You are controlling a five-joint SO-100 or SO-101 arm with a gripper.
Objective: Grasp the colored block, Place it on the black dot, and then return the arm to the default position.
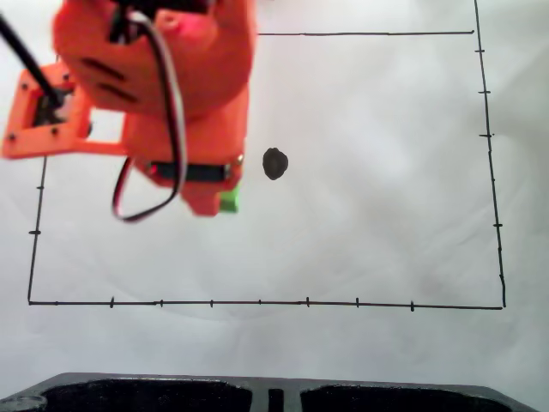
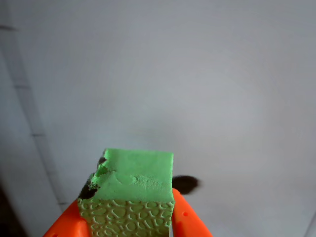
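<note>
In the wrist view the colored block [image 2: 133, 192], a bright green cube with a pebbly side, sits between the orange fingers [image 2: 190, 222] of my gripper [image 2: 129, 224], which is shut on it. The black dot [image 2: 185, 183] lies on the white paper just right of the block and behind it. In the fixed view the orange arm [image 1: 163, 94] fills the upper left, and a green corner of the block [image 1: 229, 202] peeks out under it. The black dot [image 1: 274, 163] there lies a short way up and right of that corner. An orange fingertip shows beside the block in the fixed view.
A thin black border line with ticks [image 1: 257, 303] frames the white paper. A dark edge [image 1: 274, 395] runs along the bottom of the fixed view. Wires [image 1: 141, 202] loop down from the arm.
</note>
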